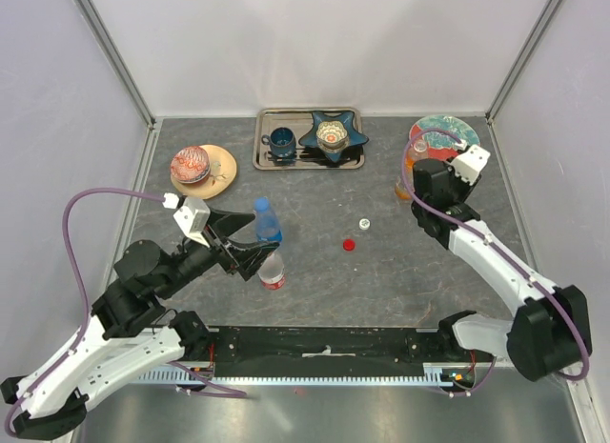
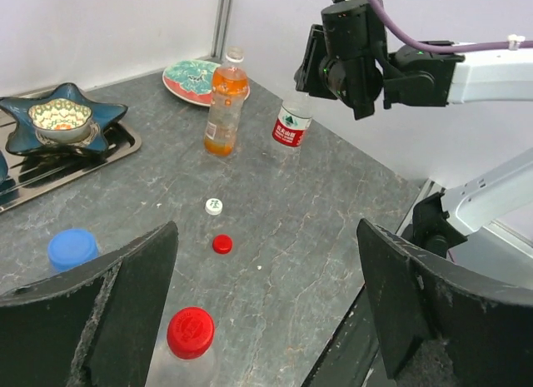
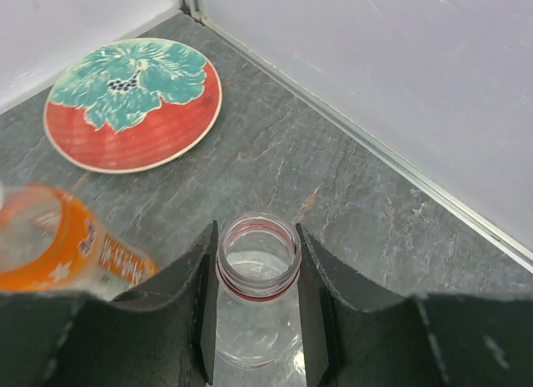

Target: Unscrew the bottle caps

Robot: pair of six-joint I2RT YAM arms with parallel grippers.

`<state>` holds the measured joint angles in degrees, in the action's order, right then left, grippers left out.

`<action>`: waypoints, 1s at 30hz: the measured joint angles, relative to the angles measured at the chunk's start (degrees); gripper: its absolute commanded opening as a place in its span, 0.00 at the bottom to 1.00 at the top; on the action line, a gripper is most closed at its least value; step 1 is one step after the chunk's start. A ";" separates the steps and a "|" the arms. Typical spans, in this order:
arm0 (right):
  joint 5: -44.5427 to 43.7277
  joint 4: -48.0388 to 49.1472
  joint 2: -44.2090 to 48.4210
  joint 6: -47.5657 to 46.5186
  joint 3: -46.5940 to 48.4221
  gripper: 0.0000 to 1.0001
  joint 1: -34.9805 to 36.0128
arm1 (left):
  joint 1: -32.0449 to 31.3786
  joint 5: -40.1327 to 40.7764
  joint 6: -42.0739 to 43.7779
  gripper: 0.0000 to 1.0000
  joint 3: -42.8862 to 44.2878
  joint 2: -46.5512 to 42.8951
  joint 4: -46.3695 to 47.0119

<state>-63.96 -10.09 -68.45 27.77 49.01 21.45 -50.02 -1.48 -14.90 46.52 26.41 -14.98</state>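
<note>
Roughly halfway, I'd say. On the tabletop [image 1: 400,281] the left pincer [image 2: 266,237] is spread wide with nothing in it, hovering by the two near-left bottles: the blue-tinted bottle [image 1: 268,224] and a labelled clear bottle [image 1: 272,270]. Far right, the right pincer [image 3: 256,237] pinches the neck of the other clear bottle [image 3: 258,320] — already open — and the orange bottle [image 2: 223,112] just beside it looks topless too. Left to do: the blue cap [image 2: 72,247] and red cap [image 2: 191,331], both on. A white cap [image 2: 214,205] and loose red cap [image 2: 222,244] lie mid-table.
</note>
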 measured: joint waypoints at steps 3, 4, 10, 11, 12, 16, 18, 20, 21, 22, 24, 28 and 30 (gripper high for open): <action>1.81 3.28 -3.43 0.57 0.02 0.00 -3.78 | 0.02 0.02 0.00 0.94 -0.59 -0.17 -0.04; 2.32 3.91 -4.35 0.74 0.02 0.00 -4.48 | 0.00 0.00 0.00 0.94 -0.90 -0.37 -0.04; 6.43 8.13 -10.36 1.84 0.00 0.00 -6.34 | 0.00 1.88 0.00 0.94 -2.14 -1.31 -0.20; 7.08 8.94 -11.08 1.92 0.00 0.00 -6.47 | 0.00 1.97 0.00 0.94 -2.19 -1.31 -0.22; 7.58 9.51 -11.65 1.97 0.00 0.00 -6.56 | 0.00 2.08 0.00 0.94 -2.25 -1.31 -0.22; 8.76 11.19 -14.19 1.92 0.00 0.01 -6.99 | 0.02 2.54 0.00 0.94 -2.49 -1.31 -0.35; 8.90 12.02 -14.73 1.46 0.28 0.03 -7.06 | 0.00 2.58 0.00 0.94 -2.67 -1.38 -0.37; 9.11 12.17 -14.78 1.07 0.28 0.05 -7.06 | 0.02 2.71 0.00 0.94 -2.86 -1.46 -0.37; 9.27 12.22 -14.78 0.90 0.28 0.05 -7.06 | 0.00 2.75 0.00 0.94 -2.91 -1.51 -0.39; 9.42 12.22 -14.75 0.70 0.28 0.04 -7.06 | 0.00 2.75 0.00 0.94 -2.97 -1.51 -0.35; 9.66 12.13 -14.73 0.55 0.31 0.04 -7.06 | 0.00 2.73 0.00 0.94 -3.15 -1.51 -0.35; 10.32 10.47 -13.97 0.61 0.31 0.01 -7.06 | 0.00 2.62 -0.02 0.94 -3.58 -1.49 -0.35; 10.54 9.01 -13.33 1.01 0.31 0.00 -7.04 | 0.00 2.51 -0.02 0.94 -3.74 -1.49 -0.33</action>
<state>-53.43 -1.08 -81.78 28.77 49.32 14.41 -50.02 1.04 -14.92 42.78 24.93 -15.31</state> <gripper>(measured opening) 0.417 0.941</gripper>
